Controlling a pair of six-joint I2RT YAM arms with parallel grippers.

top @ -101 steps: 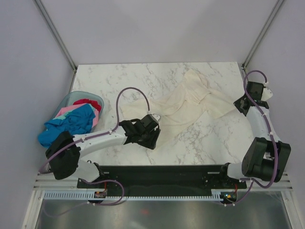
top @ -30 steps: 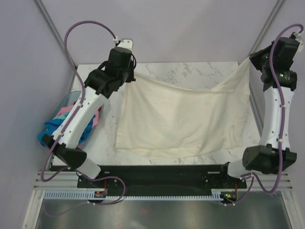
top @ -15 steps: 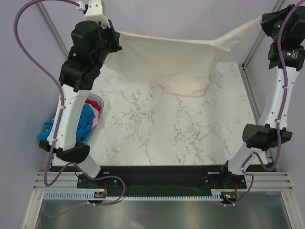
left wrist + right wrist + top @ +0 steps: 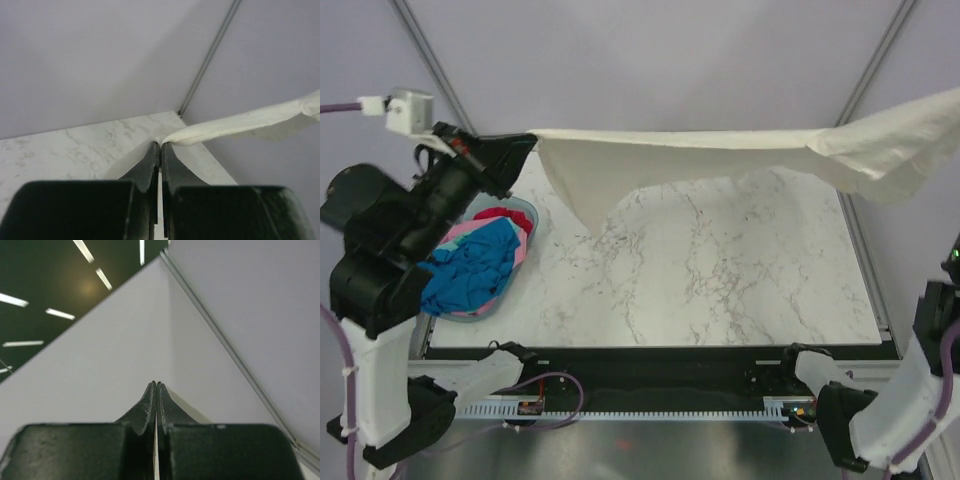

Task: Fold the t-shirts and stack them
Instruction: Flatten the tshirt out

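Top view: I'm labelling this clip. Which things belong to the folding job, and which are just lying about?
Job: cream shirt, stretched in the air between left gripper and right gripper; coloured shirts heaped in the basket.
Lying about: basket, table.

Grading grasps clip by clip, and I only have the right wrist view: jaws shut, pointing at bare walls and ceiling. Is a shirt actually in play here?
Observer: Yes. The top view shows the cream-white t-shirt stretched in the air above the table, its right end running out of frame on your side.
Operator: What holds the far end?
Observer: The left gripper; its wrist view shows the jaws shut on a cloth edge.
Operator: Any other shirts?
Observer: The other t-shirts, blue, pink and red, heaped in the basket by the table's left edge.
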